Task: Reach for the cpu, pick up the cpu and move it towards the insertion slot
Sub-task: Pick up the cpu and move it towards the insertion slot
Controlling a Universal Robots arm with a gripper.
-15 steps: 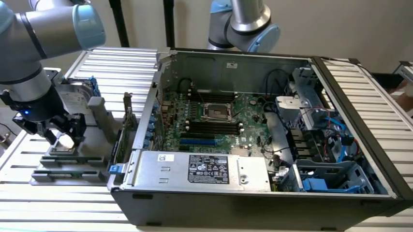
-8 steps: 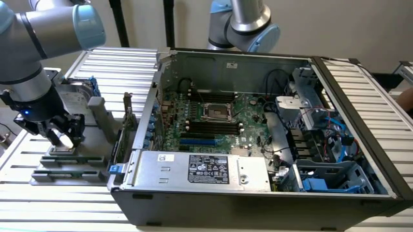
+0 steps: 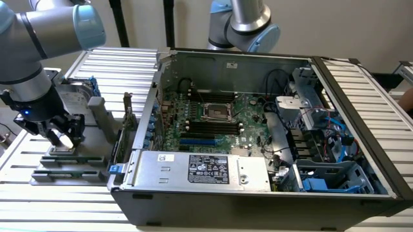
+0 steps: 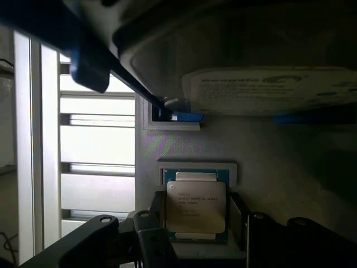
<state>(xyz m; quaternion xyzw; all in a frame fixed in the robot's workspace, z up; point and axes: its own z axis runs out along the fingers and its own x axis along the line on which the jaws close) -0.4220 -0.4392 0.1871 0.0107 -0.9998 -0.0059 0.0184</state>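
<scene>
The cpu (image 4: 195,205), a small square chip with a pale silver top and a green rim, lies in a grey holder (image 4: 198,167) on the slatted table outside the computer case. My gripper (image 3: 62,139) is lowered onto that holder at the exterior view's left. Its two dark fingers (image 4: 152,231) press against opposite edges of the chip with no gap showing, so it is shut on the cpu, which rests in the holder. The insertion slot (image 3: 216,112), a square socket with a shiny frame and dark centre, sits on the motherboard inside the open case, well to the right of my gripper.
A silver hard drive with a blue bracket (image 4: 268,84) stands just beyond the chip. Grey fixtures (image 3: 67,169) surround my gripper. The case wall (image 3: 145,121) stands between holder and motherboard. A second arm (image 3: 248,21) hangs behind the case. Black memory slots (image 3: 213,128) flank the socket.
</scene>
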